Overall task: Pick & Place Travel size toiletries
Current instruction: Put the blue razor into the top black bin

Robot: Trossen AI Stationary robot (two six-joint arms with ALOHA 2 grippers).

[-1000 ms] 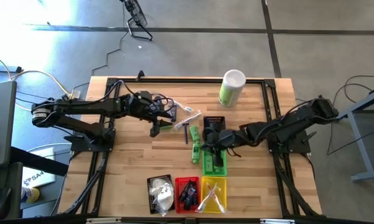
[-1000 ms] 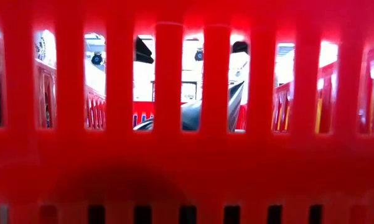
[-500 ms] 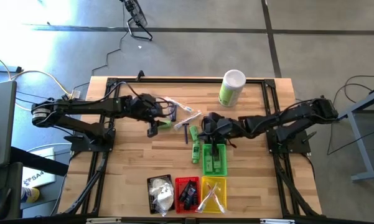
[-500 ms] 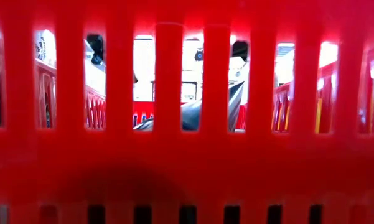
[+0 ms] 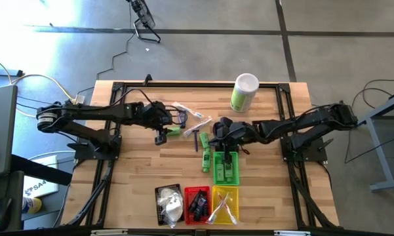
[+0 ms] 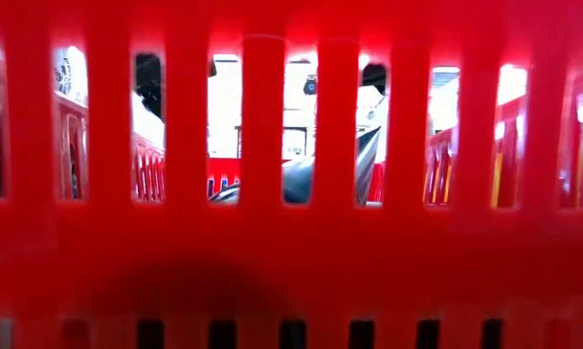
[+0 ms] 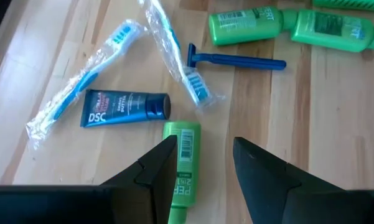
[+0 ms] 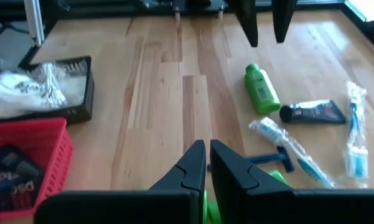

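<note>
Right hand [image 5: 227, 139] lifted off green basket [image 5: 225, 172], pressed together, empty; left hand [image 5: 160, 138] spread above green bottle [image 5: 174, 131].

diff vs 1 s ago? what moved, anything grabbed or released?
The right gripper, shut and empty, drew back from deep over the green basket toward its far end. The left gripper shifted slightly, jaws open over the green bottle, not gripping it. Nothing grabbed or released. Toothbrushes, razor, DSC tube and canister unchanged.
</note>
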